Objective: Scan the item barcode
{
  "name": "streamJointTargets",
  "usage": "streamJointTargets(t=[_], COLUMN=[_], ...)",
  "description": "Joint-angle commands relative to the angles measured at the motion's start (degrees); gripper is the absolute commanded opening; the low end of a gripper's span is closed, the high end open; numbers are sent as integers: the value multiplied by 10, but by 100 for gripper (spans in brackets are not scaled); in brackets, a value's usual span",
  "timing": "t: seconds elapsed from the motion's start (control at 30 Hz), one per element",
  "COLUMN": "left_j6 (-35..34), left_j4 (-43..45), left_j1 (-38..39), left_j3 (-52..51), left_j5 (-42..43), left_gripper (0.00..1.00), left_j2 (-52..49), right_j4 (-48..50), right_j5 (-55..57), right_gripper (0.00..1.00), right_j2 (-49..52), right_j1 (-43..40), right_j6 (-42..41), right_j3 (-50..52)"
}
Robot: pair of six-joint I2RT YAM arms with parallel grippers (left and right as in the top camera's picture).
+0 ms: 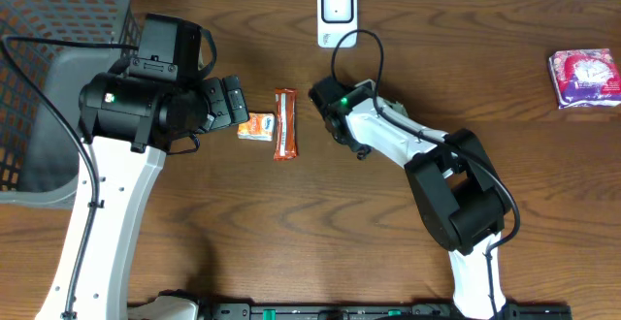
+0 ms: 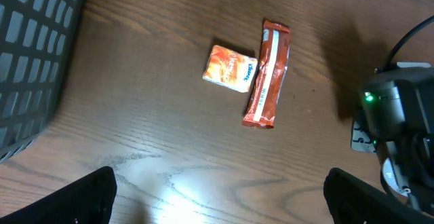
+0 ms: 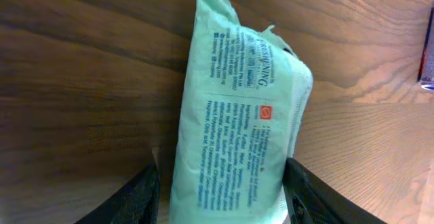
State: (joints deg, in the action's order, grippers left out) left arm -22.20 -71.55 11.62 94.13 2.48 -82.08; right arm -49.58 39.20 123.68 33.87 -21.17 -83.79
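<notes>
The pale green packet (image 3: 234, 136) with blue print fills the middle of the right wrist view, and it stands between the two dark fingers of the right gripper (image 3: 220, 200). The right finger touches its edge; at the left finger I cannot tell if there is contact, so I cannot tell if this pincer is grasping it or released. In the overhead view this gripper is at the centre of the frame, below the white scanner (image 1: 337, 10) at the top edge. To the left lie a brown-orange bar wrapper (image 1: 284, 123) and a small orange tissue pack (image 1: 255, 126), touching each other. The left gripper (image 1: 233, 102) hangs just beside them, jaws spread wide and empty. A grey basket (image 1: 39, 29) is at upper left, a purple packet (image 1: 585, 78) at upper right
</notes>
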Motion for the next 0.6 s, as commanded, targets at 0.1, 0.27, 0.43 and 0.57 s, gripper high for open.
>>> streamJointTargets(t=[0.1,0.27,0.43,0.57], left_j6=[5,5,5,5], left_j4=[0,0,0,0], left_j1=[-2,-2,-2,-2], left_j3=[7,7,7,7], left_j5=[-3,-3,-3,-3], left_gripper=[98,98,98,98], left_j2=[1,1,1,1], right_j4=[20,18,-9,-61], right_j5=[11,-36,-93,-164], right_gripper=[54,33,19,15], right_j2=[-7,-7,-7,-7], right_j1=[-17,-36,-54,-75], right_j6=[3,2,2,3], right_j3=[40,36,-7,-83])
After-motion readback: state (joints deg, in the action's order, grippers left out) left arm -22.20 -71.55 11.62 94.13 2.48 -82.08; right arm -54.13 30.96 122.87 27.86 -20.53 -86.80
